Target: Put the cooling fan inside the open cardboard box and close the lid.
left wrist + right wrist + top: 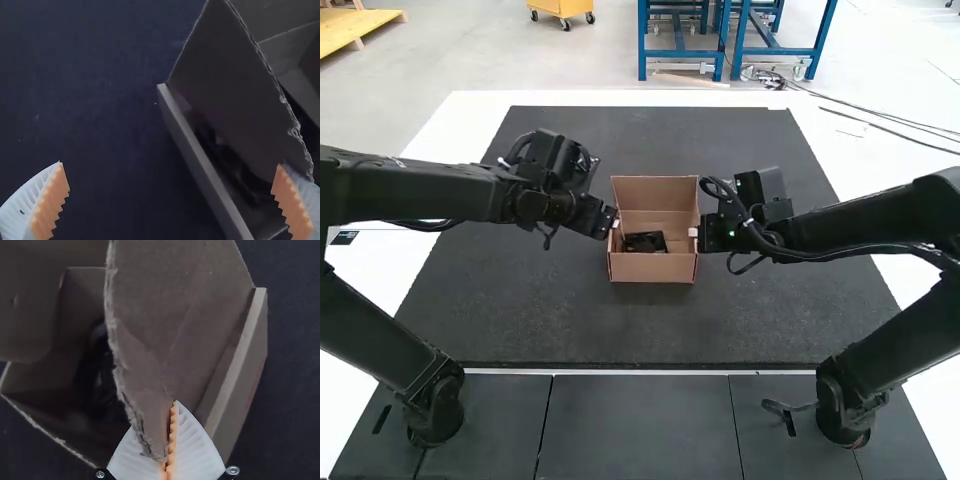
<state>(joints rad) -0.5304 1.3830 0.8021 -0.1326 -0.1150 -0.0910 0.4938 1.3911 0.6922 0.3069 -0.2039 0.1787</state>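
The open cardboard box (653, 262) sits mid-mat with its back lid (655, 192) standing up. The black cooling fan (645, 241) lies inside it, also seen as a dark shape in the box (95, 375). My left gripper (611, 222) is at the box's left side, open wide. One finger (47, 200) is over the mat and the other (292, 207) is on the inner side of the raised left flap (235, 100). My right gripper (697, 235) is at the box's right side. There my right gripper (170, 460) is shut on the lower edge of the right flap (175, 315).
A black mat (520, 300) covers the table's middle, with white table surface (450, 120) around it. A small label (345, 237) lies at the left edge. Both arms stretch inward from the front corners.
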